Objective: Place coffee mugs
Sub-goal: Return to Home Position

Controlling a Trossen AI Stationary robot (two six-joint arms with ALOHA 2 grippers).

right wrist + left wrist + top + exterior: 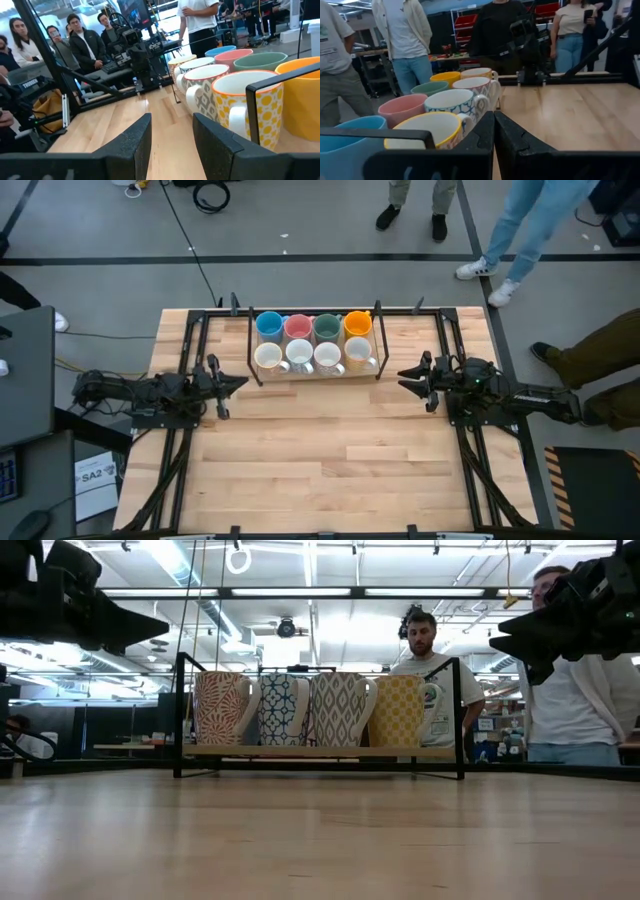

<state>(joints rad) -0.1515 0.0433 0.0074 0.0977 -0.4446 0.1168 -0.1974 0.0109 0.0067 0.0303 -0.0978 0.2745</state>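
Coffee mugs [299, 356] stand on the black wire rack [252, 348] at the far middle of the wooden table [330, 460]. There are eight, packed side by side in two rows of four. The back row [327, 326] runs blue, pink, green and orange. The front row [328, 356] is four patterned mugs with pale insides, and the low view shows them upright with their handles tucked between neighbours. No mug is on the bare tabletop, and neither arm carries one.

The left gripper [238, 383] hangs off the rack's left end, near it but not touching. Its fingers [480, 140] are pressed together with nothing between them. The right gripper [404, 379] mirrors it off the rack's right end, with its fingers [135, 140] spread apart and empty. Both tips point inward at the rack, raised above the table.

Judged from this, the placing is done and the step in hand is the retreat to rest — arms only, no object work. The next move calls for each arm to draw back along its own side, away from the rack frame, without dipping or swinging inward. The end mugs sit right at the frame's edge, so a nudge there could shift a whole tight row. The right fingers could be brought together on the way; no other precision seems needed.
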